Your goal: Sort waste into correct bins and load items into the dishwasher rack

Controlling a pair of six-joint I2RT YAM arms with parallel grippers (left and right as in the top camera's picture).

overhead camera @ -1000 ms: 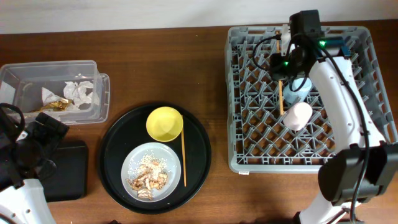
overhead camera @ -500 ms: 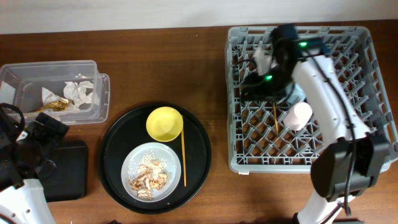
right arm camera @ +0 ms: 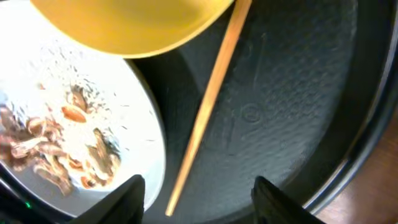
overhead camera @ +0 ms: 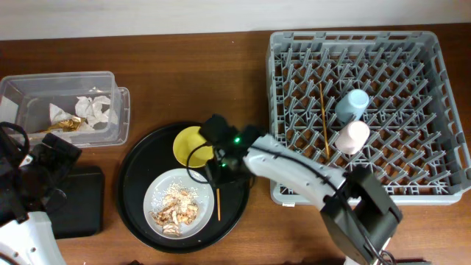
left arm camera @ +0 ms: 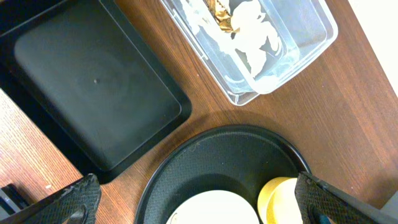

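My right gripper (overhead camera: pixel 219 168) is open and empty, low over the round black tray, straddling a wooden chopstick (right arm camera: pixel 208 112) that lies beside the yellow bowl (overhead camera: pixel 190 145) and the grey-white plate (overhead camera: pixel 173 202) with rice and brown food scraps (right arm camera: pixel 56 143). Its jaws (right arm camera: pixel 205 202) do not touch the chopstick. A second chopstick (overhead camera: pixel 322 118), the light blue cup (overhead camera: pixel 355 103) and the pink cup (overhead camera: pixel 352 137) lie in the grey dishwasher rack (overhead camera: pixel 412 184). My left gripper (left arm camera: pixel 202 208) is open and empty above the flat black tray.
The clear tub (overhead camera: pixel 29 88) at far left holds white napkins (overhead camera: pixel 94 109) and a gold wrapper (overhead camera: pixel 66 125). The flat black tray (overhead camera: pixel 81 202) sits below it, beside the round black tray (overhead camera: pixel 136 177). Bare wooden table lies between tray and rack.
My right arm has swung from the rack down and left to the round tray, leaving a chopstick lying in the rack. The left arm has not moved.
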